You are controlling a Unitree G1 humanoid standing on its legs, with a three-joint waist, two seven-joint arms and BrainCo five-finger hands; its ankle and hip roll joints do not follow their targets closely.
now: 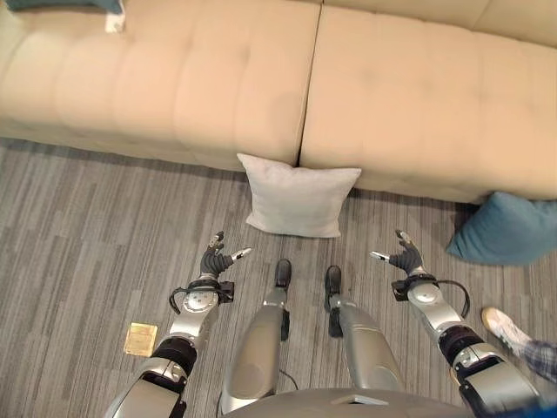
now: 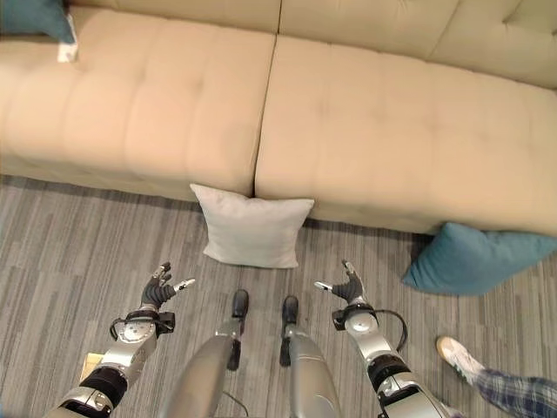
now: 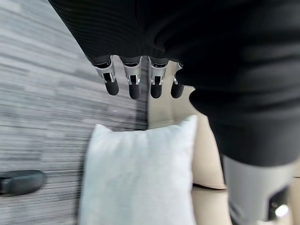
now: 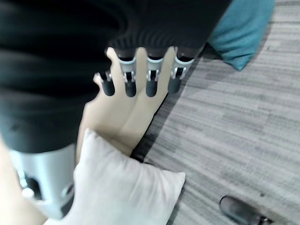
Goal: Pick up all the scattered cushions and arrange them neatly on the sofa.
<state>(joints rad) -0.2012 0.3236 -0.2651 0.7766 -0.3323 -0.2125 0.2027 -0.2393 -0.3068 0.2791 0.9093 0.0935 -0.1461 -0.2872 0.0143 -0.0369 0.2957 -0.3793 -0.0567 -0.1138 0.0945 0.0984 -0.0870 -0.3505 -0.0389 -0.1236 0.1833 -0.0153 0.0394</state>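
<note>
A white cushion [image 1: 298, 200] stands on the grey striped floor [image 1: 87, 226] at my 12 o'clock, its top edge leaning against the front of the beige sofa [image 1: 174, 78] right where the two seat sections meet. My left robot hand [image 1: 215, 259] hovers above the floor at about 11 o'clock, fingers straight and released, grasping nothing; it is near the cushion's lower left corner but apart from it. My right robot hand [image 1: 403, 257] hangs at about 1 o'clock, likewise open and empty, off the cushion's lower right corner. A teal cushion [image 2: 474, 257] lies on the floor at 2 o'clock, tucked against the sofa's base, well apart from the white one. On the sofa seat at 10 o'clock, the corner of what looks like another teal cushion [image 2: 33, 17] pokes into view, though too little shows to be sure. A small yellowish square object [image 1: 140, 339] lies on the floor at 8 o'clock beside my left arm. A person's white shoe [image 2: 457, 355] and plaid trouser leg [image 2: 518, 392] stand on the floor at 4 o'clock.
</note>
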